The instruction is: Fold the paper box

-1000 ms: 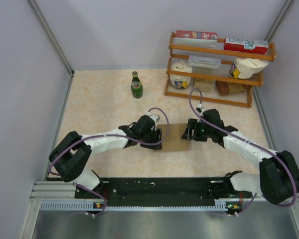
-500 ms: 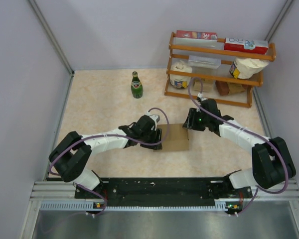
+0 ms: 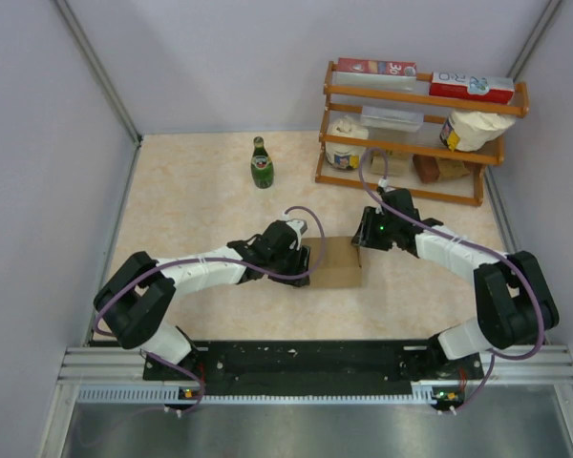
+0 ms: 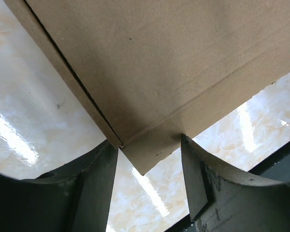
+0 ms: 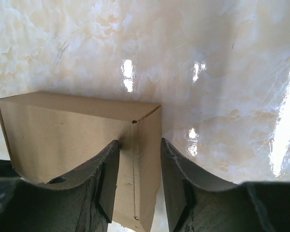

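The paper box (image 3: 339, 264) is plain brown cardboard, lying on the marbled table between the two arms. My left gripper (image 3: 304, 260) is at its left end. In the left wrist view the box (image 4: 159, 63) fills the top, and a pointed flap corner (image 4: 147, 152) sticks down between my open left gripper's (image 4: 150, 166) fingers without being pinched. My right gripper (image 3: 363, 234) is at the box's far right corner. In the right wrist view my right gripper (image 5: 137, 181) is partly closed and grips the box's (image 5: 63, 135) end corner.
A green glass bottle (image 3: 261, 164) stands at the back, left of centre. A wooden rack (image 3: 401, 148) at the back right holds printed cartons, bags and jars. Pale walls close in the left and right sides of the table (image 3: 191, 205).
My right gripper has drawn back from the box's right side toward its far right corner, and the right arm has swung further back. The left arm and the box have hardly moved.
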`<state>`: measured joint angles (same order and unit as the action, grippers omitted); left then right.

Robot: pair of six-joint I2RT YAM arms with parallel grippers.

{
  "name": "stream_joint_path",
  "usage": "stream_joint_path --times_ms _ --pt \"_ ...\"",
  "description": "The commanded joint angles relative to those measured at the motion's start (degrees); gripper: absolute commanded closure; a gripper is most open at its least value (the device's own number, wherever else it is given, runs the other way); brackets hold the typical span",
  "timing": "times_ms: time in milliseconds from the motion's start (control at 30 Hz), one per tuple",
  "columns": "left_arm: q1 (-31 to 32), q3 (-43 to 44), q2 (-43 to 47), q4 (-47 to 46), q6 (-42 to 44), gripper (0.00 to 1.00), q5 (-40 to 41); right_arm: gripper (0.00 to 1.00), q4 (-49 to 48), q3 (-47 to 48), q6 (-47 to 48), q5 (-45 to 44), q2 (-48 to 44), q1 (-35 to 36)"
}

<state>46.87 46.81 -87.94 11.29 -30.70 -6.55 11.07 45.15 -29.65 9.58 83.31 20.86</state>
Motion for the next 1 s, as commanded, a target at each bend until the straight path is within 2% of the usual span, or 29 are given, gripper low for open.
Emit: stream_joint_path --times_ms 0,267,467,767,967 --pt "0.06 -0.14 1.11 -1.80 3.01 0.41 3.64 0.61 -1.93 2.23 -0.15 0.43 1.50 -0.65" --pt "0.15 -1.01 0.93 -2.94 4.33 0.38 6.02 0.61 -2.11 2.14 -0.15 1.14 1.95 -0.74" --pt "0.41 -1.89 0.75 -3.55 4.07 0.34 11.37 0.61 -2.02 2.23 0.03 1.66 2.12 -0.74" --pt "0.68 -3.39 0.40 -6.28 4.07 0.30 15.15 0.61 -2.11 2.23 0.12 2.63 2.39 -0.65" --pt "0.68 -2.77 -0.57 -3.91 3.28 0.28 19.29 0.61 -1.67 1.61 0.12 3.34 0.55 -0.74"
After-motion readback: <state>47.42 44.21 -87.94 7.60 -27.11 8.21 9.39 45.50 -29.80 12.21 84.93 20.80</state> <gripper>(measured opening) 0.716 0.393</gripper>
